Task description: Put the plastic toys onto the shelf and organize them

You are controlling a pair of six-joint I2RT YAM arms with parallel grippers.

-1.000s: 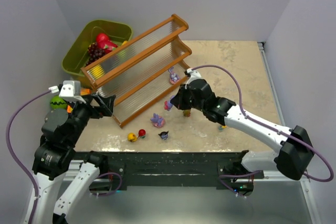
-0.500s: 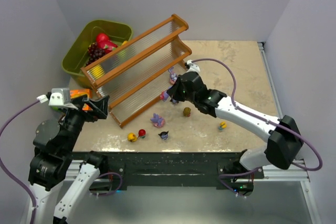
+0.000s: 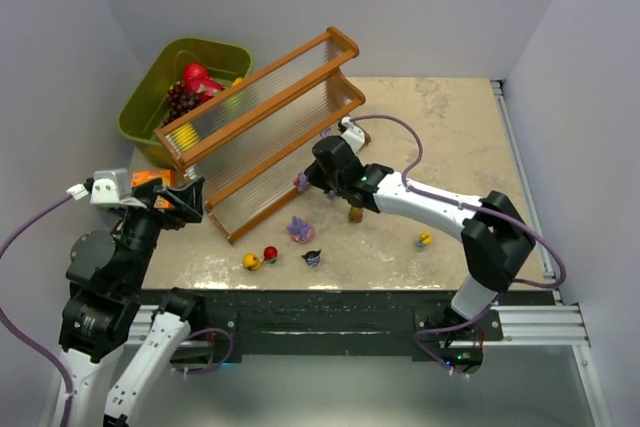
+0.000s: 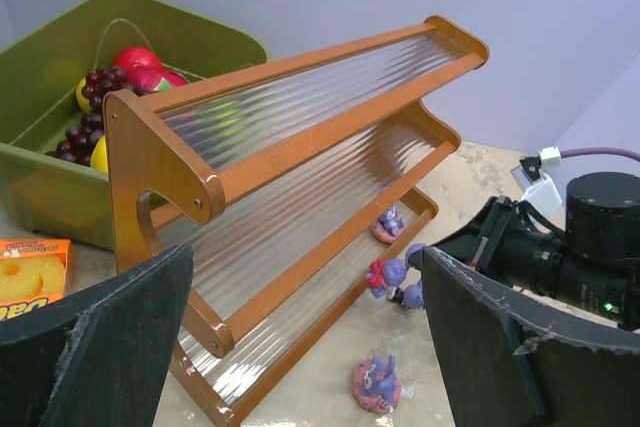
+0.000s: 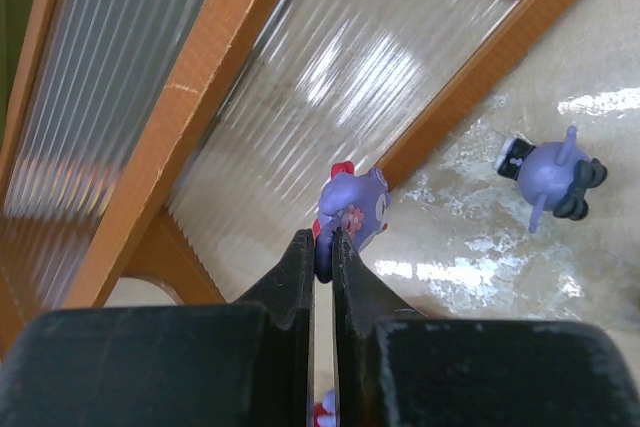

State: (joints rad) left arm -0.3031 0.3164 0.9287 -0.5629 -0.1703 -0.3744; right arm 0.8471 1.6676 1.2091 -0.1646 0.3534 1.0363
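Note:
The shelf [image 3: 262, 125] stands slantwise at the back left and also shows in the left wrist view [image 4: 300, 162]. My right gripper [image 3: 310, 176] is shut on a purple figurine with a red bow [image 5: 352, 207] and holds it over the front rail of the lowest tier [image 5: 300, 77]. That figurine also shows in the left wrist view [image 4: 385, 274]. A pink-purple bunny [image 4: 388, 224] sits on the lowest tier. Another purple figurine [image 5: 548, 175] lies on the table beside the rail. My left gripper [image 3: 186, 199] is open and empty near the shelf's left end.
On the table lie a purple-pink bunny [image 3: 300, 229], a dark blue toy [image 3: 312, 258], a yellow one [image 3: 252, 261], a red one [image 3: 270, 254], an olive one [image 3: 355, 214] and a small yellow one [image 3: 424, 240]. An olive-green bin [image 3: 150, 97] with fruit stands behind the shelf. An orange box [image 4: 30, 277] lies left.
My right gripper has carried the purple figurine left and back along the shelf's lowest rail. My left arm has moved only slightly.

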